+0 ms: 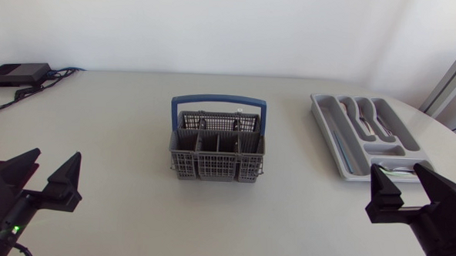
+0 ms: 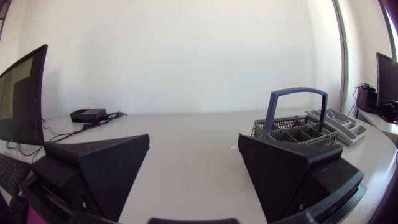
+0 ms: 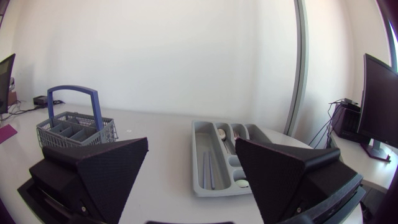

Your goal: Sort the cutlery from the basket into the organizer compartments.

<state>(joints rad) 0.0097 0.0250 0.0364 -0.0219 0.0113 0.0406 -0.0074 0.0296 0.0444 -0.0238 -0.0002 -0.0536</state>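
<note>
The grey cutlery basket [image 1: 215,167] with a blue handle [image 1: 218,101] stands at the table's middle; I see no cutlery in its compartments from above. The grey organizer [image 1: 328,132] lies at the right, with spoons [image 1: 350,110] and forks [image 1: 379,119] in its compartments. My left gripper [image 1: 55,163] is open and raised at the near left, far from the basket [image 2: 281,127]. At the near right my right gripper [image 1: 398,172] is open, just in front of the organizer [image 3: 198,155]. Nothing is between either gripper's fingers.
A black box [image 1: 18,74] with cables sits at the back left corner. Bare tabletop lies between both grippers and the basket [image 3: 62,138]. The table's rounded edge runs close behind the organizer on the right.
</note>
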